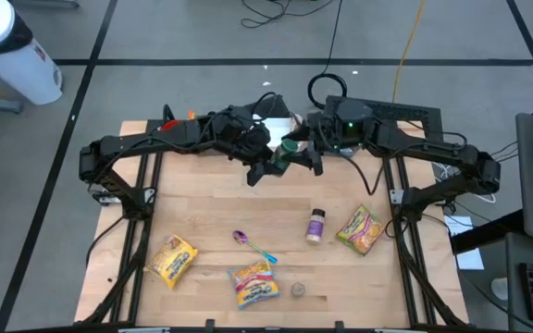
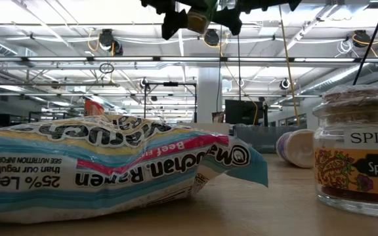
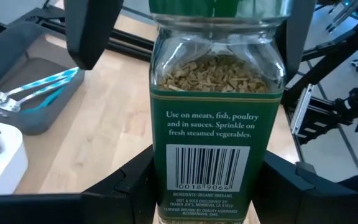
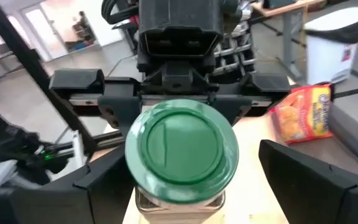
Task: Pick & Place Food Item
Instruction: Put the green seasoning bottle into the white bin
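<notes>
Above the rear middle of the table (image 1: 202,208), the left gripper (image 1: 268,166) is clenched on the body of the green-lidded herb jar (image 1: 288,155), which is held in the air between the two arms with its barcode label facing the left wrist camera. Directly opposite, the right gripper (image 4: 185,180) faces the jar's green lid (image 4: 182,146) with its fingers (image 4: 316,180) spread wide on either side and not touching it. On the table surface nearer the front lie three ramen packets (image 1: 172,261), a spoon (image 1: 251,243), a lying spice bottle (image 1: 316,225) and a small spice jar (image 1: 297,289).
</notes>
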Robot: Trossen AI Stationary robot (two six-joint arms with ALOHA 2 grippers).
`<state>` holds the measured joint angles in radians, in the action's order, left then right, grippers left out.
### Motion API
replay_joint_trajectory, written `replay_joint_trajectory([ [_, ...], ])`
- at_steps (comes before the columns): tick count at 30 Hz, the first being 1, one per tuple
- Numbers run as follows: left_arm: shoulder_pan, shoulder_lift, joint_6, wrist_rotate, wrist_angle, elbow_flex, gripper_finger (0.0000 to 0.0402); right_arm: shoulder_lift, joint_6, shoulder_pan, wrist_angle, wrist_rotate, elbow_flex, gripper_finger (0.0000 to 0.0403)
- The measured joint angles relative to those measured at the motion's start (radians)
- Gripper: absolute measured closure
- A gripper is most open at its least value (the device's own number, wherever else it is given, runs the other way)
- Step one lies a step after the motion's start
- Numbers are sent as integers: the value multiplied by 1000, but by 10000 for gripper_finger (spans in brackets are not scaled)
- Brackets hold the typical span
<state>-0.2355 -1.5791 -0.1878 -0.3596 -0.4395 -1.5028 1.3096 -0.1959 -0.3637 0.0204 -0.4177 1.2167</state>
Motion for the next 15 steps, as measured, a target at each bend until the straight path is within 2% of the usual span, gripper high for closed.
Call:
replay_joint_trajectory([
  [4, 0, 0, 3, -6, -8, 0, 196, 10, -14, -1, -27, -22, 0, 86],
  [9, 2, 1, 4, -37, -37, -3, 196, 11, -79, -17, -86, -118, -2, 98],
  [13, 3, 1, 1, -59, -66, -2, 196, 17, -127, -25, -84, -221, -2, 113],
  [15, 3, 1, -9, -65, -83, -2, 196, 17, -135, -27, -67, -237, -2, 120],
])
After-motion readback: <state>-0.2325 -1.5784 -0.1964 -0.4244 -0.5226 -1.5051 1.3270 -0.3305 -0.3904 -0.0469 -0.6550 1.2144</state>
